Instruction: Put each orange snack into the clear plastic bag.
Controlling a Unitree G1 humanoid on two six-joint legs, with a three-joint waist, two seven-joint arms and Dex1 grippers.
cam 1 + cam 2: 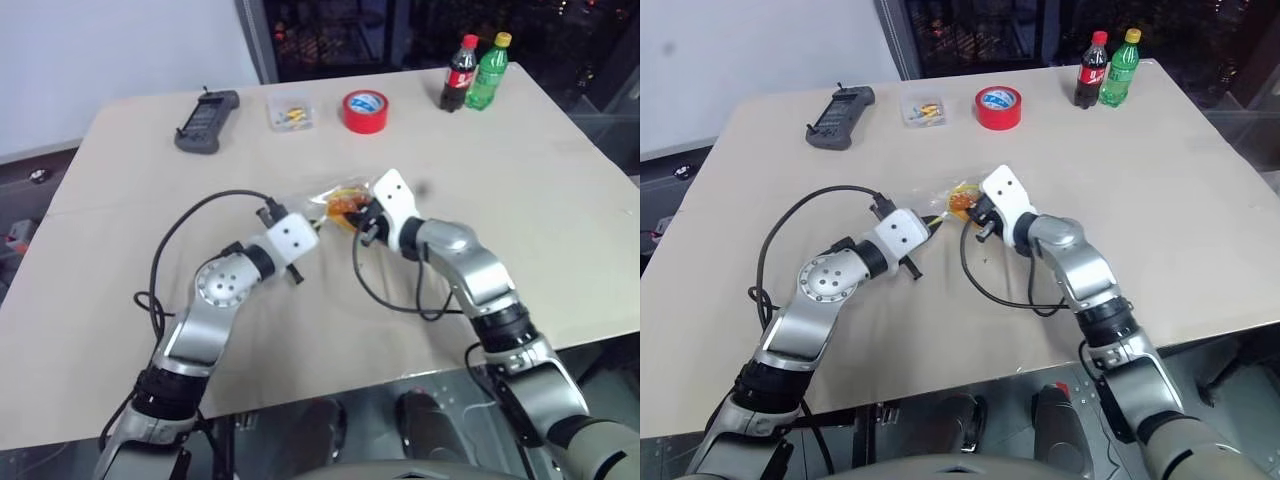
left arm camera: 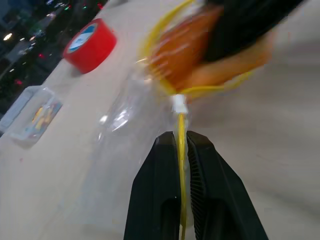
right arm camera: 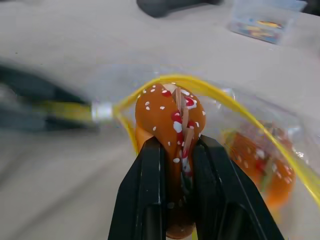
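My left gripper (image 2: 182, 137) is shut on the yellow seal strip (image 2: 180, 150) of the clear plastic bag (image 2: 120, 130), holding its mouth open just above the middle of the table. Facing it, my right gripper (image 3: 176, 145) is shut on one orange snack (image 3: 167, 120), a glossy bun with white speckles, right at the yellow-rimmed opening. Another orange snack (image 3: 262, 162) lies inside the bag behind the plastic. In the head view the two grippers meet at the bag (image 1: 312, 200) in the table's centre.
At the table's far side stand a black handheld device (image 1: 207, 120), a small clear box (image 1: 291, 112) of yellow bits, a red tape roll (image 1: 365, 111) and two bottles (image 1: 474, 72). Black cables loop beside both arms.
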